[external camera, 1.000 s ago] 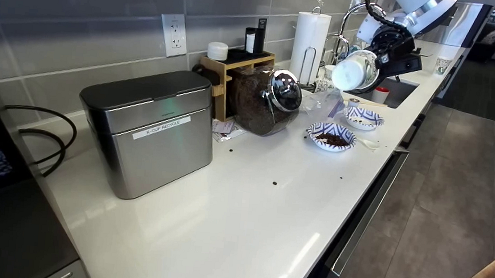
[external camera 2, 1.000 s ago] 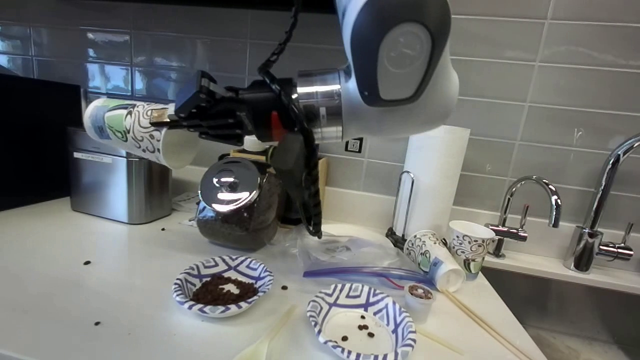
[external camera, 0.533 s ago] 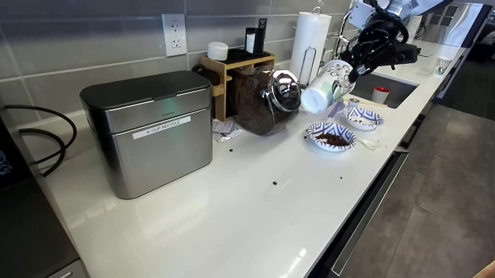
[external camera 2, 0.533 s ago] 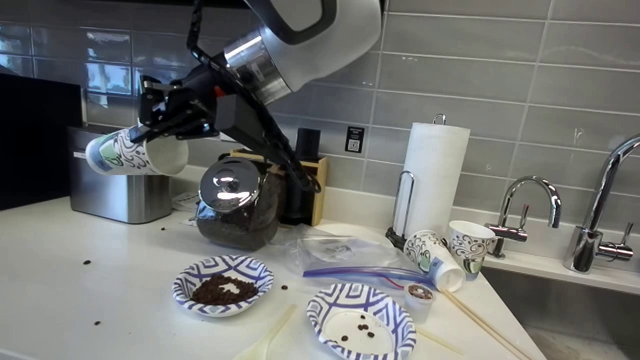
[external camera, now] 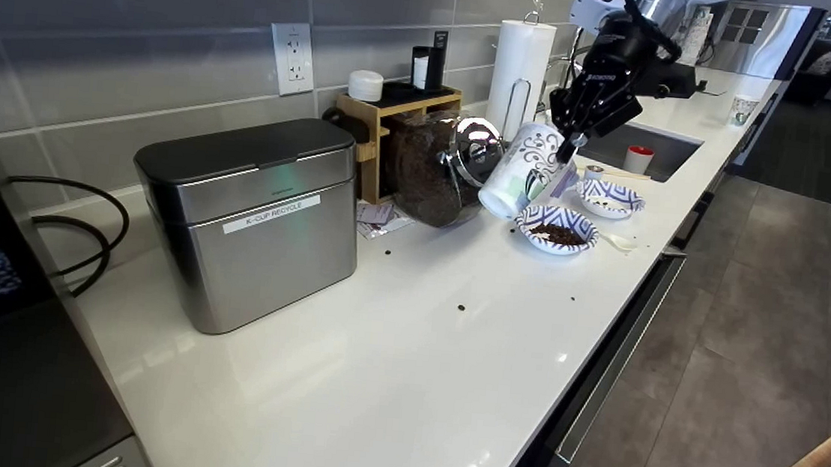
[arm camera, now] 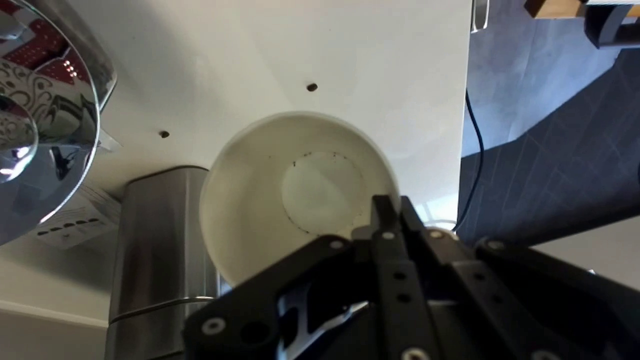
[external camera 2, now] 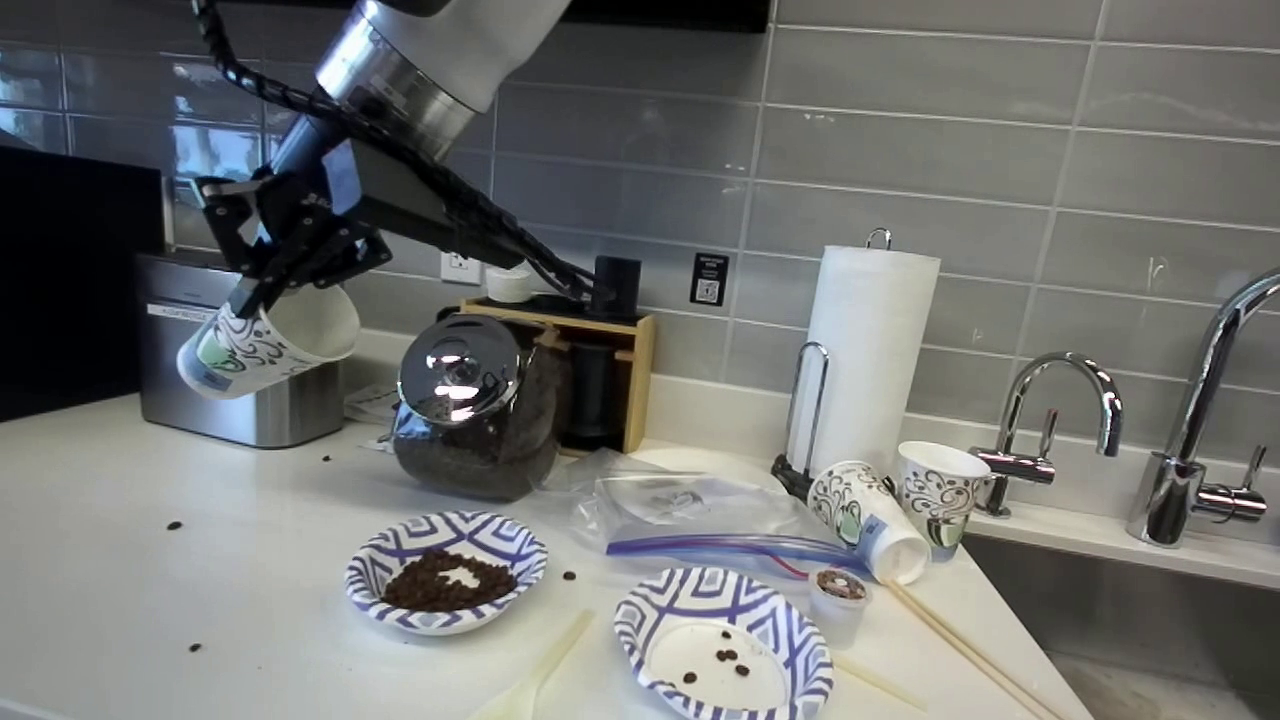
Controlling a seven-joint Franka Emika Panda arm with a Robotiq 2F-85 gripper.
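Over by the chrome-lidded jar (external camera 2: 485, 425), the jaws pinch one wall of the patterned paper cup (external camera 2: 255, 355) near its rim and hold it tilted above the tabletop (external camera 2: 265, 505), a grip that, I'd guess, leaves its mouth unblocked.

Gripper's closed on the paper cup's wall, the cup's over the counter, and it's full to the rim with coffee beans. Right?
Not full: the wrist view shows the paper cup with only a few dark specks around its bottom inside. The rest is right: the gripper is closed on its wall, over the counter.
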